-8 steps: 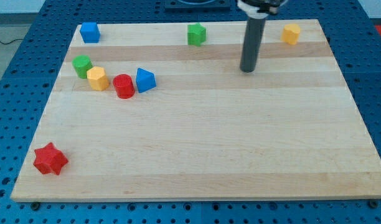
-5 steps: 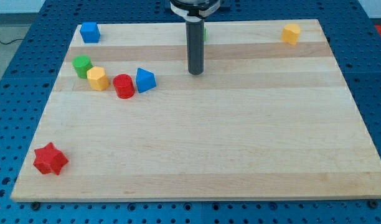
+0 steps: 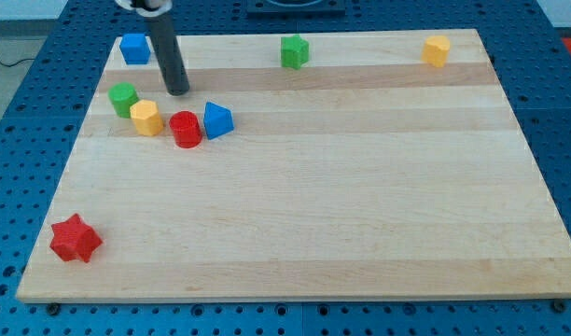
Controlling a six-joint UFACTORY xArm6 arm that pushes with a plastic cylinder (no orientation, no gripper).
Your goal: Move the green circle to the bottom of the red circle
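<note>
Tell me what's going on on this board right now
A robot arm's rod is working over a wooden board of small coloured blocks. My tip sits near the view's top left, just right of and above the green circle, touching no block. The green circle lies left of the yellow block, with the red circle and blue block further right. The green circle is not yet below the red one.

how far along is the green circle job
Nothing is done yet: the green circle block sits up and to the view's left of the red circle block, with a yellow block between them. In hand: my tip stands just right of green, not touching. The whole push is left.
</note>
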